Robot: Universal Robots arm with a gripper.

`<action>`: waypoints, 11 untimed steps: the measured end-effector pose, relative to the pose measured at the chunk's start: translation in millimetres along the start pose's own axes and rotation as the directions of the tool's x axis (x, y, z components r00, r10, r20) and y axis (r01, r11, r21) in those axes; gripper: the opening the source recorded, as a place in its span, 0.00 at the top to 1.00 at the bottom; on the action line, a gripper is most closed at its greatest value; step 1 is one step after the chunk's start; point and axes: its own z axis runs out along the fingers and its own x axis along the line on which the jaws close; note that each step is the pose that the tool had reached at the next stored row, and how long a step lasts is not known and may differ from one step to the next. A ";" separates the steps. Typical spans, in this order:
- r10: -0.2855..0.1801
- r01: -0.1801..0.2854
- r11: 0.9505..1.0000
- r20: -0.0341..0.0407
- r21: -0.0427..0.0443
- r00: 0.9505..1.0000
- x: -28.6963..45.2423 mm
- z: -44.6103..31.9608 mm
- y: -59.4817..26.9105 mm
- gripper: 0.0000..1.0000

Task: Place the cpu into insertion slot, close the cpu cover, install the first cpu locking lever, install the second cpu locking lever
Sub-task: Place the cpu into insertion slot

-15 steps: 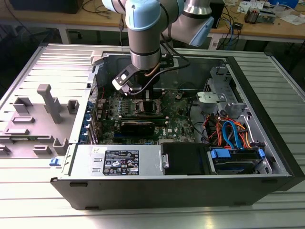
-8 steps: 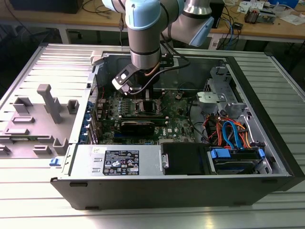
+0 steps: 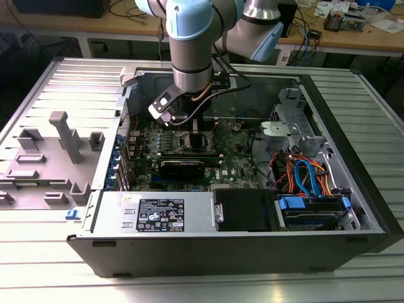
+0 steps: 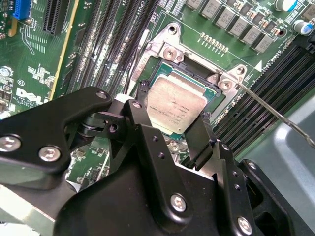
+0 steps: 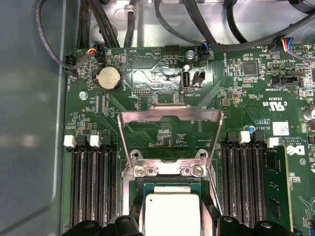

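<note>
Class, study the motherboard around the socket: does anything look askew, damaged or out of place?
Nothing stands out. The cpu, held in the gripper, lines up squarely with the insertion slot, and the cpu cover stands raised open, with no visible bend.

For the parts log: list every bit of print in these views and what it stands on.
Black label on the silver metal panel: print too small to read.
cpu top: faint engraving, too blurred to quote.
motherboard silkscreen: white marks, too small to read reliably.
Sticker on the motherboard: unreadable.
</note>
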 end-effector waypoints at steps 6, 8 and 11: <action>0.000 0.000 1.000 0.002 0.000 1.000 0.0 1.2 0.2 0.45; 0.000 0.000 1.000 0.002 0.000 1.000 0.0 1.7 0.2 0.45; 0.000 0.000 1.000 0.002 0.000 1.000 0.0 2.2 0.1 0.45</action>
